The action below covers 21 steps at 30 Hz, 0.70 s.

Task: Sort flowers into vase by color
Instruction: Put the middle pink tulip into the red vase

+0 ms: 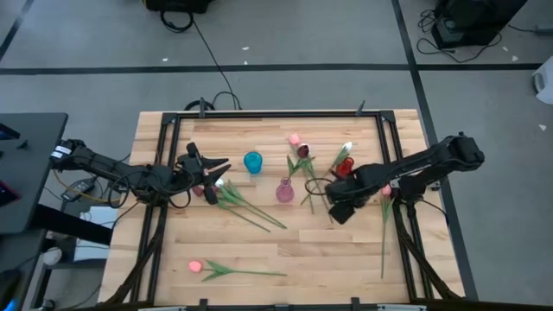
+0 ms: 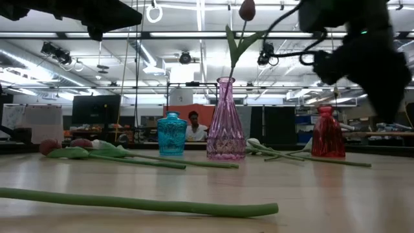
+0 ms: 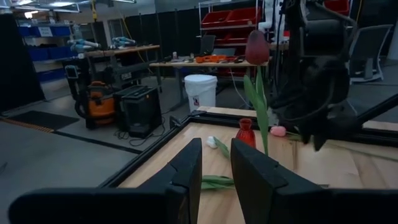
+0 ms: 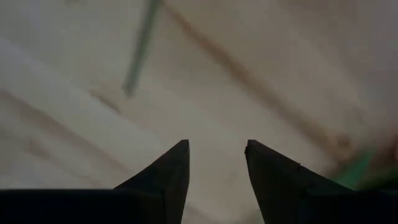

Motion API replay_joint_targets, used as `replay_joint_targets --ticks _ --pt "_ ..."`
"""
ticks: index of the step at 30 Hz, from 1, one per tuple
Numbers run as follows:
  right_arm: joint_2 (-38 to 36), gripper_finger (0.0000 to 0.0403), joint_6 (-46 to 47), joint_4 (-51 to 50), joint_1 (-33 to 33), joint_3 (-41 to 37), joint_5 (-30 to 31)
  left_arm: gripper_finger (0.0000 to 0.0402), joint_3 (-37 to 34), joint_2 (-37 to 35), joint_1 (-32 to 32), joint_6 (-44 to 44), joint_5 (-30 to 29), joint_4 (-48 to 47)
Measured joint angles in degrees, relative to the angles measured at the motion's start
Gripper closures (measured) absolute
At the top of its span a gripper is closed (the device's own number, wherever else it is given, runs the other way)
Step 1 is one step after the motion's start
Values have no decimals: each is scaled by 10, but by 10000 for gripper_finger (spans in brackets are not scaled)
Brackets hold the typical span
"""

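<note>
Flowers [image 1: 244, 207] lie loose on the worktop [image 1: 337, 255]. The low view shows the maroon tulip [image 2: 246, 9] in the pink vase [image 2: 225, 123]. Right pincer [image 4: 216, 155] hovers released over bare wood; left pincer [image 3: 215, 163] empty, slightly parted.

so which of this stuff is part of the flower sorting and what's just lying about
Job:
artificial tulips loose on the wooden table
pink glass vase holding a maroon tulip
teal glass vase
red glass vase

Lying about:
white bucket
orange shop vacuum

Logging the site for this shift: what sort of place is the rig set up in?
Most likely a robotics lab or workshop. Beyond the wooden table stand workbenches, shelves of red storage bins and a shop vacuum, and a person sits at a desk under strip lights.
</note>
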Motion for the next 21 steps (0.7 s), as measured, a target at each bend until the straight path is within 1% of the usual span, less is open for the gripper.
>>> replay_joint_targets --ticks 4,9,12,16,21 --pt "-16 239 84 -8 36 -36 -87 310 0 0 0 12 0 -4" --pt "-39 242 195 26 88 -89 -143 310 0 0 0 23 0 -18" --pt "-58 242 253 55 113 -118 -164 310 0 0 0 29 0 -25" --pt "-84 242 317 86 133 -150 -168 310 0 0 0 29 0 -33" --pt "-108 242 344 103 139 -182 -180 310 0 0 0 29 0 -37"
